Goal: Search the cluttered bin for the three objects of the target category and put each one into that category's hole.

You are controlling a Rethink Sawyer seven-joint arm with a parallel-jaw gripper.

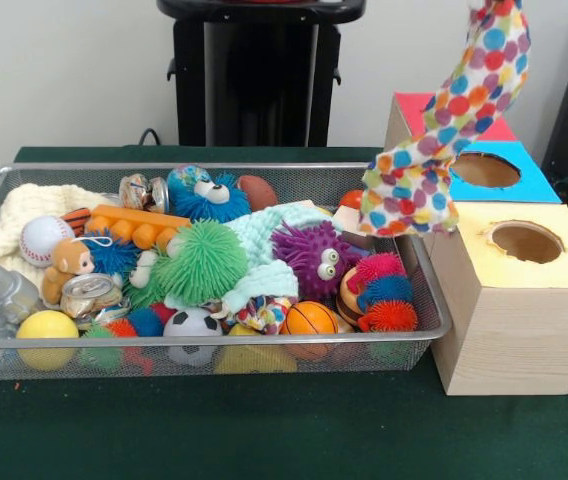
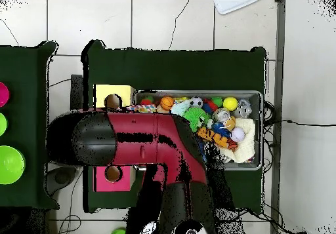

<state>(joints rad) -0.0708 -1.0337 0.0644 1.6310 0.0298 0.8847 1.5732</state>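
The soft white cloth piece printed with red, blue, yellow and orange spots (image 1: 444, 130) hangs limp from its top end at the picture's upper edge. Its loose lower end trails at the right end of the wide silver wire-mesh basket (image 1: 404, 338), just beside the pale wooden box with the yellow top. My jaws above are closed on the cloth, which hangs from them. It looks light, floppy and prone to snag, so a bunched corner grips best. The round ragged hole (image 1: 526, 241) in that yellow top lies just right of the cloth's tail. More spotted cloth shows in the basket's front clutter (image 1: 254, 315), all on the green tabletop (image 1: 264, 430).
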